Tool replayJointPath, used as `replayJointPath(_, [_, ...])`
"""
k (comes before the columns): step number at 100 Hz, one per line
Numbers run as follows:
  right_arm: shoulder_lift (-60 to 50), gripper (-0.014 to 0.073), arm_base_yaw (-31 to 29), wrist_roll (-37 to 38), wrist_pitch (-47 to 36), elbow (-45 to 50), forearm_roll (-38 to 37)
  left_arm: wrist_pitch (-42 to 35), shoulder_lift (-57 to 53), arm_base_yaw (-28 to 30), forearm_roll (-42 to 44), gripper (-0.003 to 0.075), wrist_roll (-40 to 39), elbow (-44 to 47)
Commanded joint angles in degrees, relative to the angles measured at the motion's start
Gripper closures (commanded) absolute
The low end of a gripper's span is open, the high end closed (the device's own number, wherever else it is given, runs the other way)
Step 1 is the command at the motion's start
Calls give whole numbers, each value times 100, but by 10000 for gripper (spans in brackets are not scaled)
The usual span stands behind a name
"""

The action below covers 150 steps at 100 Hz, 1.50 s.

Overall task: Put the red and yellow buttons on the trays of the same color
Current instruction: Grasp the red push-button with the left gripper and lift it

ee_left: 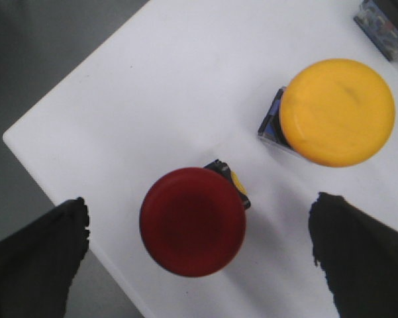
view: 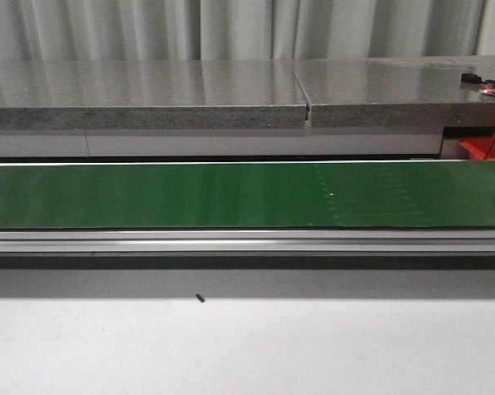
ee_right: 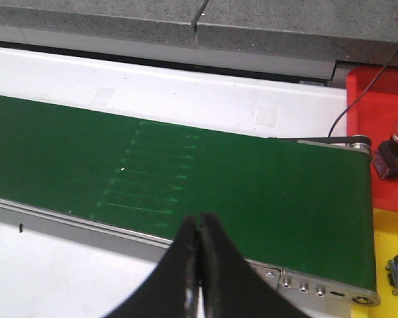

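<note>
- Left gripper hangs wide open above a red button near the edge of a white table; a finger shows on either side.
- A yellow button stands just beside it, further in from the edge.
- Best to come straight down and centre the cap between the fingers, since one finger overhangs the table edge and the yellow button sits close to the other.
- Right gripper is closed and empty over the near edge of a green belt.
- At the belt's end lie a red tray, already holding one red button, and a yellow tray.
- The belt offers open room.
</note>
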Motion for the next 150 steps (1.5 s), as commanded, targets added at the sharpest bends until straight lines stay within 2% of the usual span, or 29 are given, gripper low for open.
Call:
replayJointPath(1, [-9,662,8,-40,-315,-139,134,-253,-185,13,19,83,-62,-170])
replayJointPath(58, [-9,662,8,-40,-315,-139,134,-578,-163,13,8,84,-76,-170])
replayJointPath(105, [-9,662,8,-40,-315,-139,134,-505,201,13,-159,92,-76,-170])
replayJointPath(117, [-9,662,8,-40,-315,-139,134,-538,201,13,-159,195,-76,-170])
replayJointPath(136, [-9,662,8,-40,-315,-139,134,-540,201,13,-159,476,-76,-170])
replayJointPath(150, [-9,662,8,-40,-315,-139,134,-493,85,13,-172,632,-76,-170])
